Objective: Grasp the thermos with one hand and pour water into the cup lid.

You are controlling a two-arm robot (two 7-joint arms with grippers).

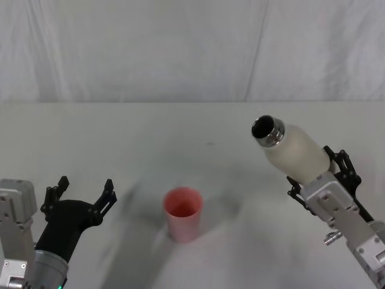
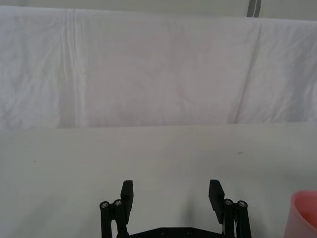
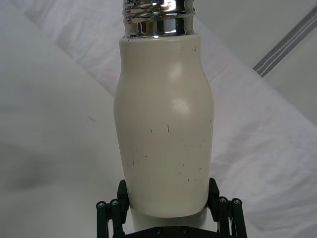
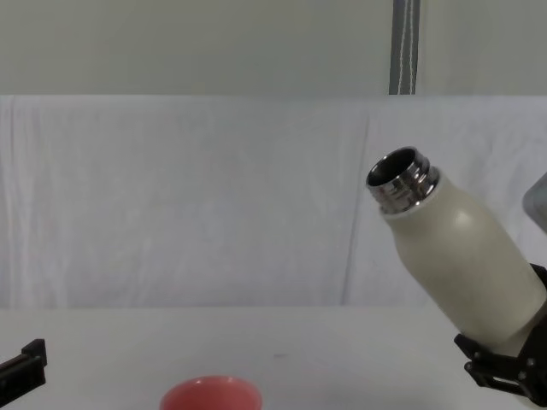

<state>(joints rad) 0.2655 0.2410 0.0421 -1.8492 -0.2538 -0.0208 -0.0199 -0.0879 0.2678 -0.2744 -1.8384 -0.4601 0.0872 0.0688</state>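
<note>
Half done, roughly: the tall cream-white matte thermos (image 1: 296, 152) with the shiny threaded steel neck is already lifted off the desk and tilted, open mouth pointing up and toward the robot's left. It is gripped low on its body by the black two-fingered right pincer (image 3: 168, 206), fingers clamped against both sides of the bottle. No water visible leaving the mouth, so pouring looks not yet started.

The small round pink-red cup lid stands upright on the white desk (image 1: 120, 138), near centre front, well apart from the thermos mouth, lower and to its left. Left to do, by my read: carry the mouth over the cup and tip further.

The black left pincer (image 1: 78, 194) hovers at the robot's near left, fingers spread wide, holding nothing, near the cup but not touching.

Room: the stretch of desk between thermos and cup is bare. A white cloth backdrop (image 4: 188, 196) hangs behind the far edge, well back from the work. The cup sits close to the near edge in the chest view.
</note>
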